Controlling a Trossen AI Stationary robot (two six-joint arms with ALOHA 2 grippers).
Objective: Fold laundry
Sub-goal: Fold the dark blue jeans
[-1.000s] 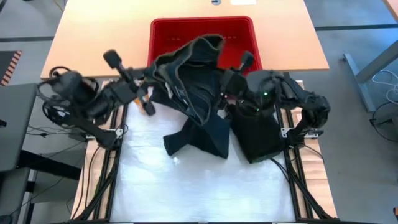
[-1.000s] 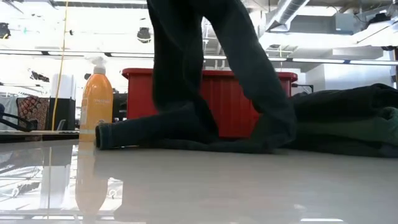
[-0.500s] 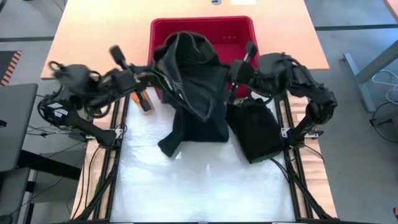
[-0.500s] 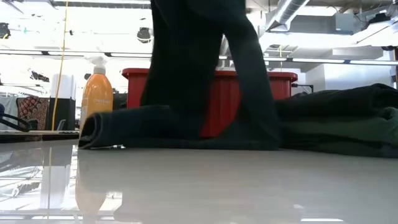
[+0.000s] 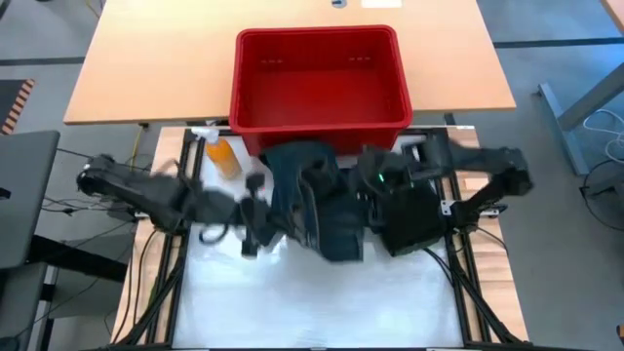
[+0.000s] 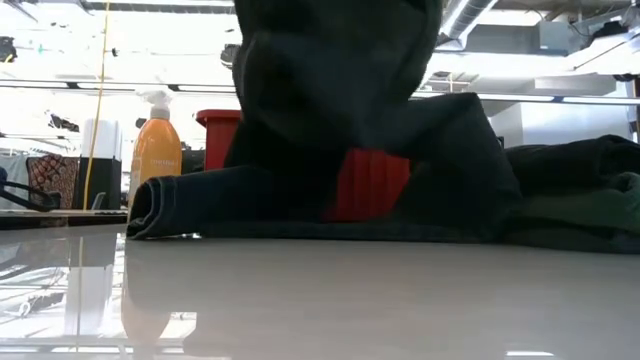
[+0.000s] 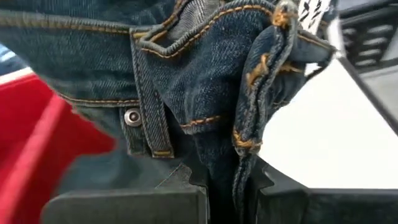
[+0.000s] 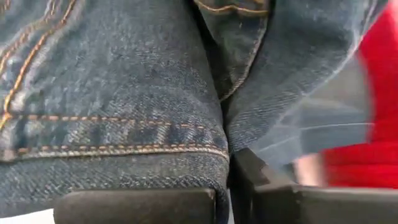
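The laundry in hand is a pair of dark blue jeans [image 5: 317,200], bunched on the white table top just in front of the red basket [image 5: 320,107]. In the low view the jeans [image 6: 330,90] hang from above, and one leg [image 6: 190,205] lies along the table. My left gripper [image 5: 265,210] comes in from the left and is shut on the jeans [image 7: 186,81]. My right gripper [image 5: 359,185] comes in from the right and is shut on the jeans [image 8: 124,74] too. A folded dark pile [image 5: 409,222] lies at the right. My left gripper [image 7: 229,186] pinches a stitched, doubled-over edge [image 7: 245,134] of the jeans' top part, next to the waistband with its belt loop and rivet. The cloth runs up from between the fingers, and the lower part lies on the table. My right gripper [image 8: 227,180] pinches a fold of denim [image 8: 227,134] between its two fingers, beside a band with orange stitching [image 8: 124,149]. It slants down from the table's right side. Which part of the jeans this is cannot be told.
An orange bottle [image 5: 222,156] stands at the basket's front left corner, also in the low view [image 6: 155,160]. The folded pile of dark and green cloth [image 6: 580,200] takes up the table's right side. The near half of the white table [image 5: 312,302] is bare.
Both grippers have come down and toward the table's near edge, tipping as they went, and have stayed shut on the jeans. The jeans, held high over the basket's front before, now sit low and bunched on the table; the leg on the table stayed.
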